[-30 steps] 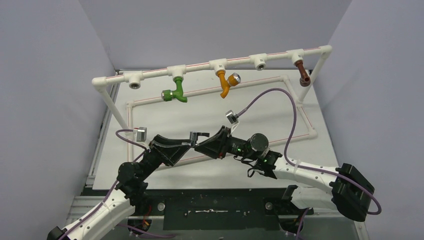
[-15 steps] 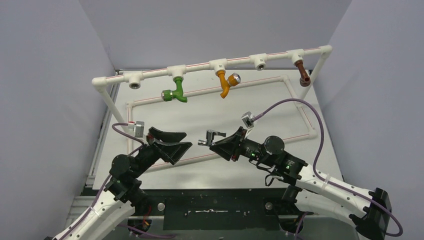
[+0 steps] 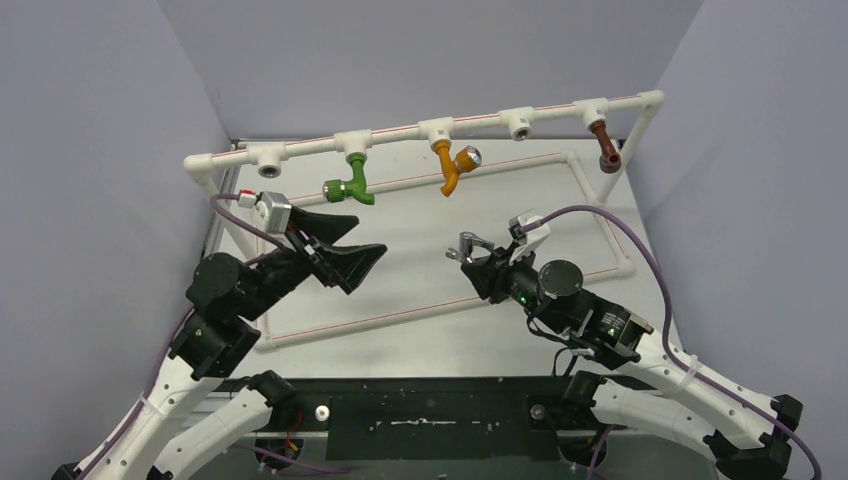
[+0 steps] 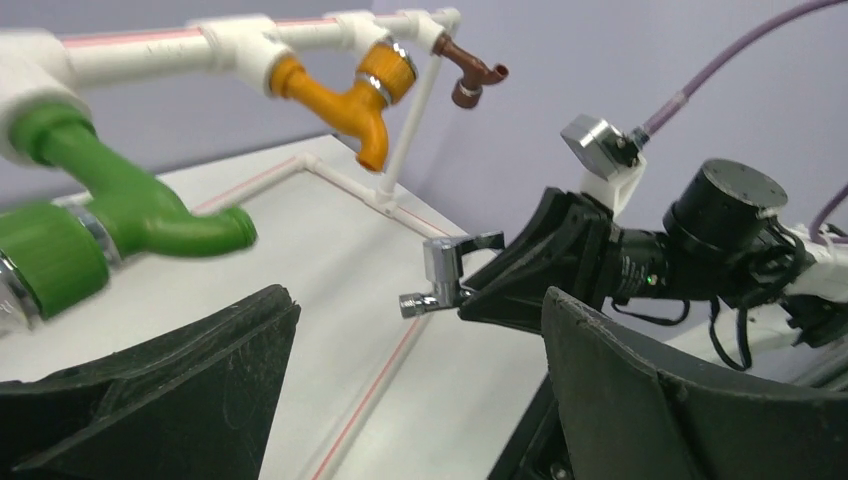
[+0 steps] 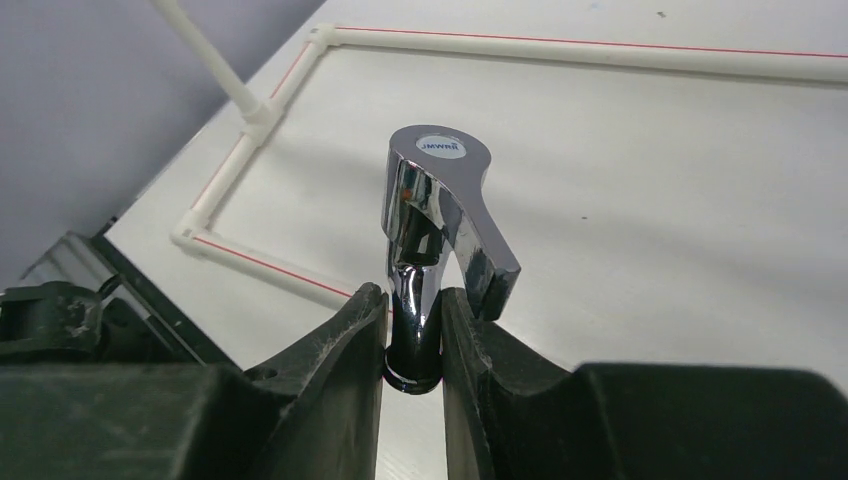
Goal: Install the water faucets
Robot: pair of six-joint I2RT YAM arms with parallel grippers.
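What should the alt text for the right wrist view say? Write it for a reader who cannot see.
The right gripper is shut on a chrome faucet, which stands upright between its black fingers. Behind lies a white table with a red-striped white pipe frame on it.

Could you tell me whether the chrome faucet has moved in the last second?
Yes. Held by the right gripper, the chrome faucet went rightward and nearer the pipe rail, from left of the orange faucet to slightly right of it.
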